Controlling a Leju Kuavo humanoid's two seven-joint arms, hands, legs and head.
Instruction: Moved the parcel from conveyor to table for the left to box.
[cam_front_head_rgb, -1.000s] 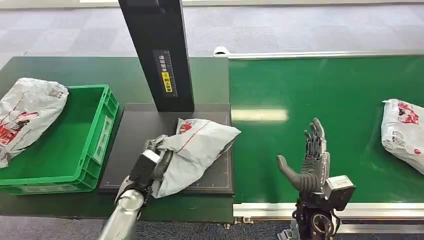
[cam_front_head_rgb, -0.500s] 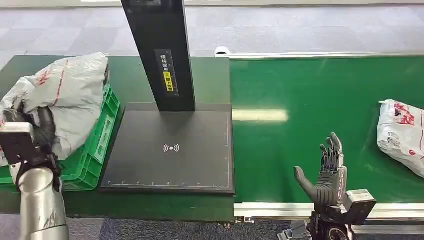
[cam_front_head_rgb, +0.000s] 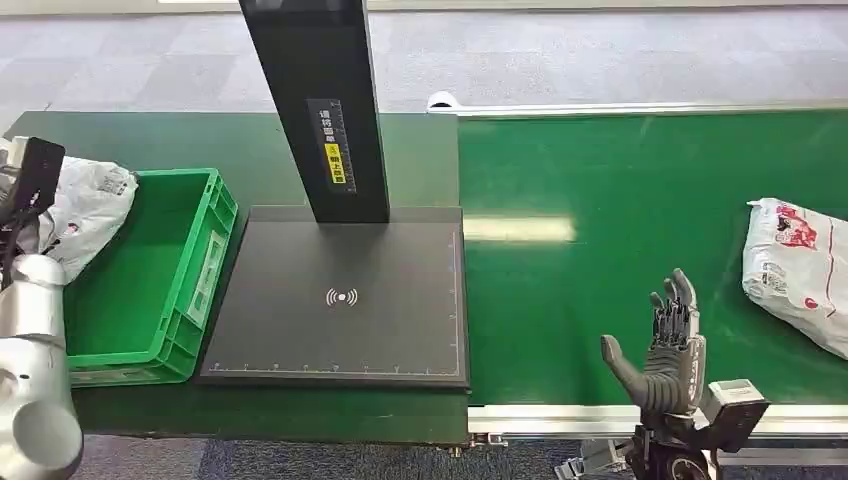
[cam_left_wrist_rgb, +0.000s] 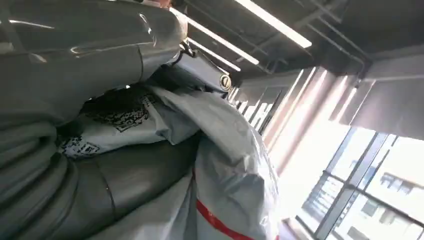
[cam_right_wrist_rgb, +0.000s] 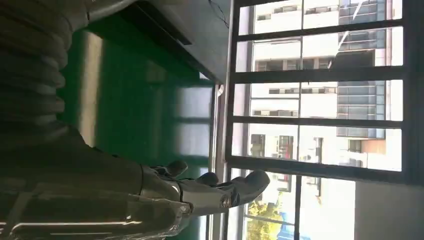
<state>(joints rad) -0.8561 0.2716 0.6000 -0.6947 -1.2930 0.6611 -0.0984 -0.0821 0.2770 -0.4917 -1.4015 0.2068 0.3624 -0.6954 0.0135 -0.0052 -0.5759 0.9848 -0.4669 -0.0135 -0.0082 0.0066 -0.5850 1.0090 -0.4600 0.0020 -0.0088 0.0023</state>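
Green belt (cam_front_head_rgb: 640, 190) runs to the right of the black scan pad (cam_front_head_rgb: 340, 300). Left of the pad, the grey parcel (cam_front_head_rgb: 85, 205) hangs over the far left edge of the green box (cam_front_head_rgb: 150, 290); the left hand (cam_left_wrist_rgb: 75, 165) seems wrapped around it. Right of the pad, the right hand (cam_front_head_rgb: 665, 350) is empty with fingers spread. Another parcel (cam_front_head_rgb: 795, 270) lies farther right.

At the lower left of the head view the left arm (cam_front_head_rgb: 35, 400) is a smooth silver tube with rounded joints, topped by a black box-shaped module (cam_front_head_rgb: 35, 165) with a thin black cable. At the lower right, the right hand (cam_front_head_rgb: 665, 355) has a thick dark grey thumb, darker segmented fingers and a small grey wrist block; in the right wrist view a grey ribbed cover (cam_right_wrist_rgb: 30, 75) backs it
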